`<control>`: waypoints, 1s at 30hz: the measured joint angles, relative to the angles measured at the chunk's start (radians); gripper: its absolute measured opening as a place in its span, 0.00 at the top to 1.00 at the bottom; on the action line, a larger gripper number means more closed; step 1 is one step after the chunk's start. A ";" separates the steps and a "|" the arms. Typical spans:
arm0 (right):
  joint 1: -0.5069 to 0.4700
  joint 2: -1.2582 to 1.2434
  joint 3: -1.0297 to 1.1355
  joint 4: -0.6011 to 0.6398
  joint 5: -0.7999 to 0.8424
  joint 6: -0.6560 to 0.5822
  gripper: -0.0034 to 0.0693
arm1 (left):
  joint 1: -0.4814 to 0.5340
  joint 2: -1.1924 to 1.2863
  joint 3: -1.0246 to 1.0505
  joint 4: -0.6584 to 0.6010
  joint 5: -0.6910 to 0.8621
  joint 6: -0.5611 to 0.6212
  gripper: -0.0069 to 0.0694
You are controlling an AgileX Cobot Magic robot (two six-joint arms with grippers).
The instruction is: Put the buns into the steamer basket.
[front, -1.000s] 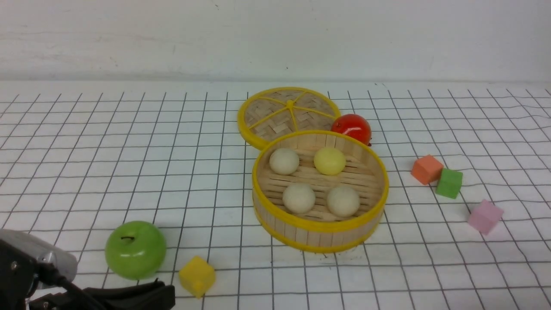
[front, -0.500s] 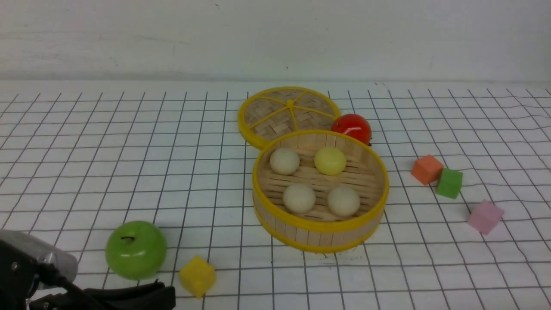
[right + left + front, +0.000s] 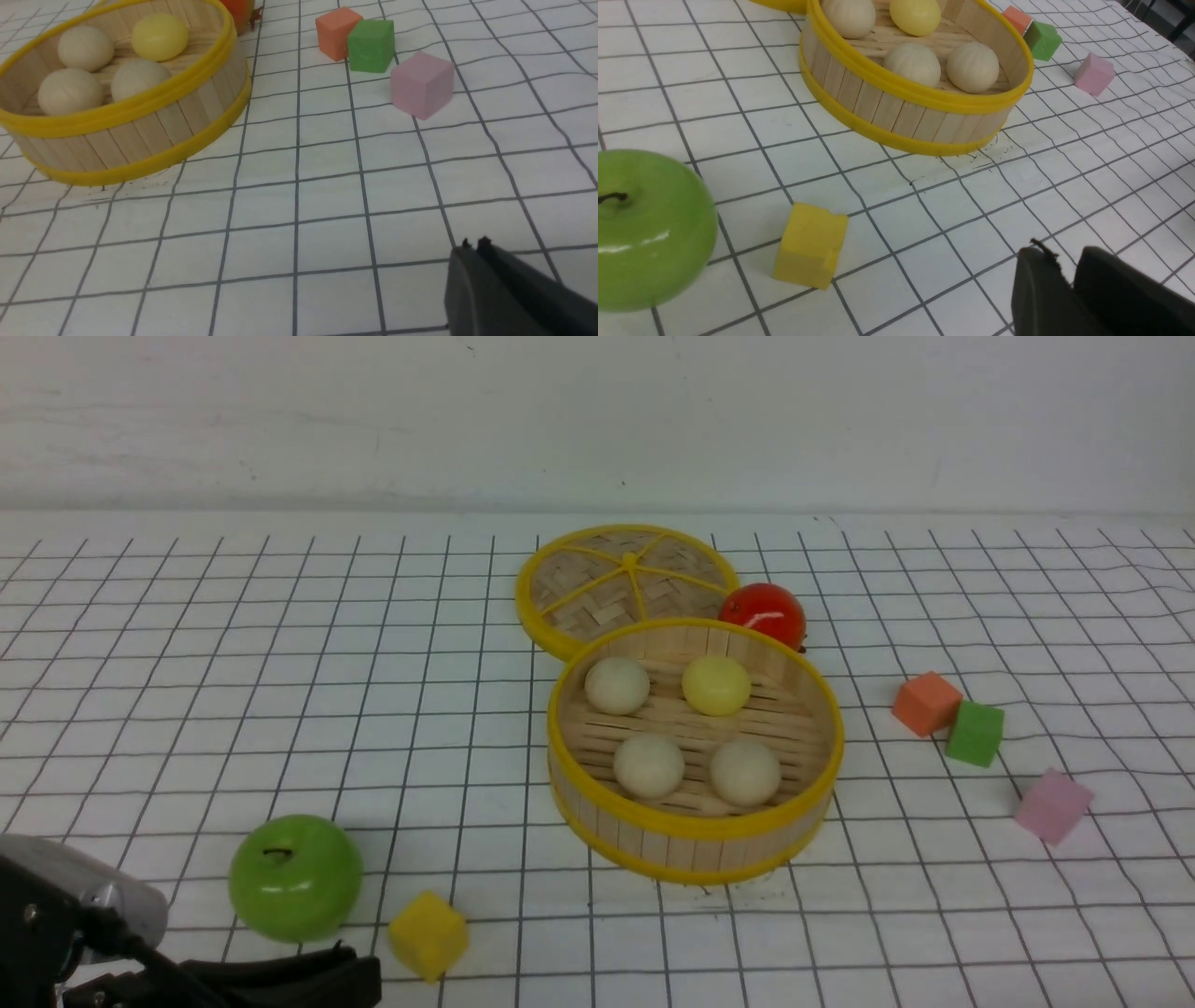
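The steamer basket [image 3: 693, 855] stands mid-table with all the buns inside: three cream-white buns [image 3: 617, 686] [image 3: 649, 765] [image 3: 744, 772] and a pale yellow bun [image 3: 716, 685]. In the left wrist view the basket [image 3: 896, 116] lies well beyond my left gripper [image 3: 1062, 254], whose black fingers stand slightly open with nothing between them. That gripper [image 3: 369, 975] hovers well above the table at the near left edge, by the yellow cube. My right gripper [image 3: 475, 243] is shut and empty over bare grid cloth, apart from the basket [image 3: 140, 135]. It does not show in the front view.
The flat woven lid [image 3: 625, 581] lies behind the basket, with a red tomato-like ball [image 3: 764, 613] beside it. A green apple [image 3: 295, 877] and a yellow cube [image 3: 428, 935] sit near left. Orange [image 3: 925, 703], green [image 3: 974, 733] and pink [image 3: 1052, 805] cubes lie right.
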 joint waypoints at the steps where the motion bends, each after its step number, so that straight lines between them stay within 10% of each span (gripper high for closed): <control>1: 0.000 0.000 0.000 0.000 0.000 0.000 0.97 | 0.000 0.000 0.000 0.000 0.000 0.000 0.76; 19: 0.000 0.000 0.001 0.000 -0.002 0.000 0.95 | 0.066 -0.156 0.091 0.000 -0.236 0.012 0.75; 30: 0.000 0.000 0.001 0.000 -0.003 0.000 0.94 | 0.521 -0.654 0.250 0.252 0.082 -0.180 0.93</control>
